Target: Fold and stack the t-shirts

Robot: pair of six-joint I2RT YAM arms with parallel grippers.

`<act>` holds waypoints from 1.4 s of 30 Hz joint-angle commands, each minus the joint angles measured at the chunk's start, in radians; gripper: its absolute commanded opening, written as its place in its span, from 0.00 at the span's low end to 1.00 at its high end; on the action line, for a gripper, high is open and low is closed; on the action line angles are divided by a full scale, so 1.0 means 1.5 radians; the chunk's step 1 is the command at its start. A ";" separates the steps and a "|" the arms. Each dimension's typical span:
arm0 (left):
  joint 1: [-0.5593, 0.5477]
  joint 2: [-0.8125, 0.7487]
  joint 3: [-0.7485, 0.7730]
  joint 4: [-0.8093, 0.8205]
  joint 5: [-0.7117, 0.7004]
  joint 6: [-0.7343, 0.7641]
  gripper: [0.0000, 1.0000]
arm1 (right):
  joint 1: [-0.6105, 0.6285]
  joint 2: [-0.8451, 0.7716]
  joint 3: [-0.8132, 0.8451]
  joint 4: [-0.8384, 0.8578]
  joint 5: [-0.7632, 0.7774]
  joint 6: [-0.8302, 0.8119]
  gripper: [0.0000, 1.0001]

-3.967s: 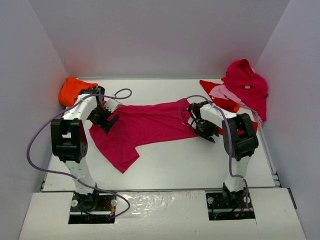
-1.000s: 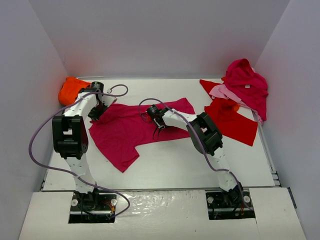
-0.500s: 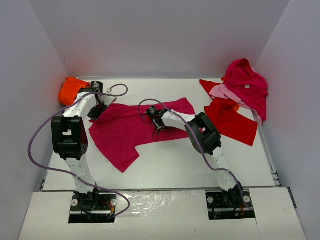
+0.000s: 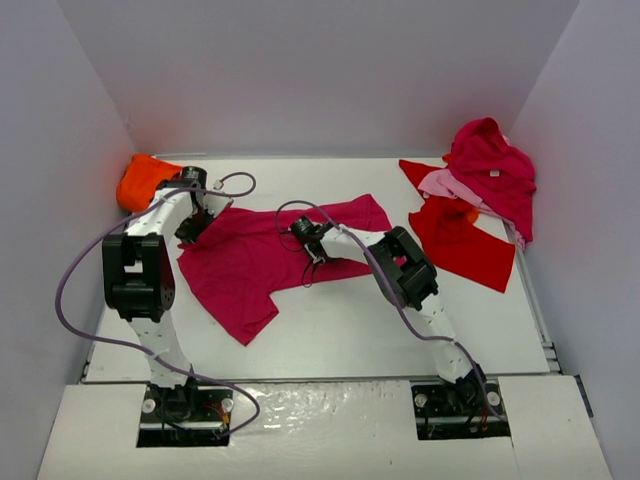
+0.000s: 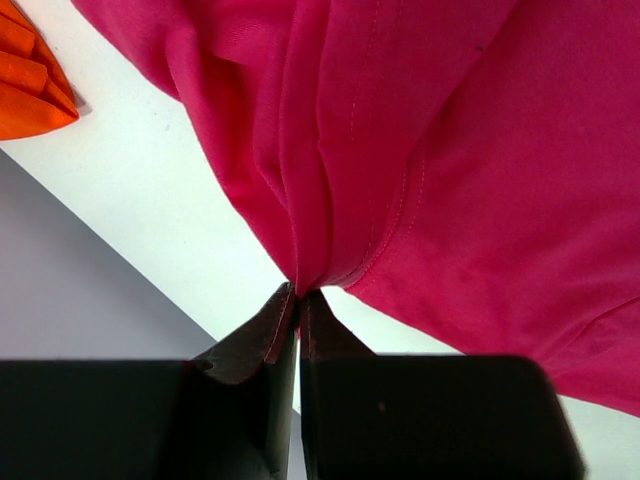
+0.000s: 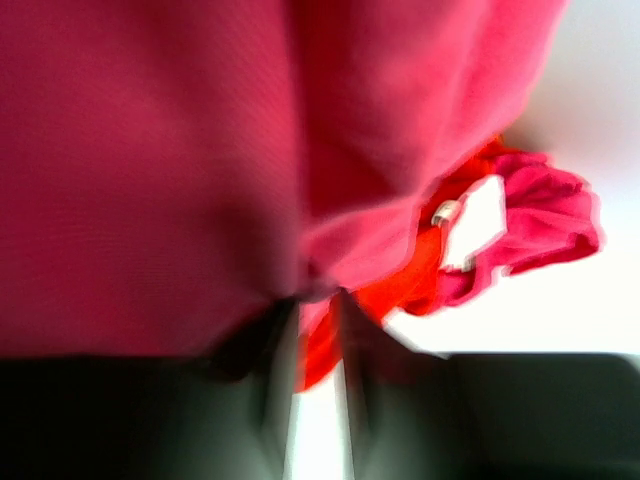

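A magenta t-shirt point(image 4: 255, 262) lies spread across the middle of the table, a sleeve trailing toward the front. At the shirt's far left edge, my left gripper point(image 4: 190, 228) is shut on a bunched fold of the shirt point(image 5: 450, 150), and the cloth fans out from the tips point(image 5: 298, 290). My right gripper point(image 4: 313, 260) is down on the shirt's middle. Its view is blurred, but magenta fabric point(image 6: 150, 150) gathers at the nearly touching tips point(image 6: 315, 297), so it is shut on the shirt.
A folded orange garment point(image 4: 145, 181) sits in the back left corner, close to my left arm. A red shirt point(image 4: 465, 245) lies flat at the right, with a heap of magenta and pink shirts point(image 4: 490, 165) behind it. Walls close in on three sides.
In the last half second my right gripper went from part open to shut on the shirt's middle and edged slightly left. Four seconds ago it was at the shirt's right end.
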 commanded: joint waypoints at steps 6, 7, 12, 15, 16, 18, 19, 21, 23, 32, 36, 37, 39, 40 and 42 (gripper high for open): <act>0.000 -0.061 0.001 0.024 -0.021 0.006 0.00 | -0.012 0.029 -0.012 0.023 -0.011 0.010 0.00; 0.000 -0.060 0.005 0.024 -0.022 0.005 0.00 | -0.017 0.024 -0.007 0.024 -0.004 0.008 0.00; 0.000 -0.068 0.015 0.025 -0.025 -0.001 0.00 | -0.043 -0.025 0.016 0.029 0.037 0.009 0.00; 0.000 -0.079 0.014 0.031 -0.028 -0.003 0.00 | -0.043 -0.071 0.019 0.032 0.061 0.013 0.00; 0.001 -0.082 0.014 0.032 -0.029 -0.004 0.00 | -0.041 -0.085 0.016 0.032 0.069 0.018 0.00; 0.001 -0.088 0.011 0.033 -0.032 -0.003 0.00 | -0.034 -0.120 -0.005 0.032 0.076 0.026 0.00; 0.001 -0.093 0.009 0.033 -0.034 -0.001 0.00 | -0.029 -0.148 -0.023 0.032 0.082 0.030 0.00; 0.001 -0.100 0.005 0.036 -0.038 0.000 0.00 | -0.024 -0.186 -0.057 0.032 0.087 0.033 0.00; 0.001 -0.101 0.002 0.042 -0.038 0.001 0.00 | -0.025 -0.209 -0.094 0.032 0.091 0.033 0.00; 0.000 -0.093 0.013 0.034 -0.039 -0.007 0.00 | -0.010 -0.192 -0.150 0.031 0.069 0.048 0.00; 0.000 -0.097 0.004 0.039 -0.046 -0.003 0.00 | -0.003 -0.162 -0.151 0.031 0.049 0.063 0.00; 0.000 -0.097 0.003 0.039 -0.048 -0.001 0.00 | -0.001 -0.152 -0.151 0.032 0.042 0.065 0.00; 0.000 -0.095 0.003 0.039 -0.051 0.000 0.00 | -0.001 -0.137 -0.146 0.031 0.032 0.068 0.00; 0.000 -0.095 0.003 0.039 -0.052 0.000 0.00 | -0.001 -0.130 -0.143 0.031 0.026 0.070 0.00; 0.000 -0.095 0.003 0.039 -0.052 0.000 0.00 | -0.001 -0.114 -0.139 0.032 0.016 0.073 0.00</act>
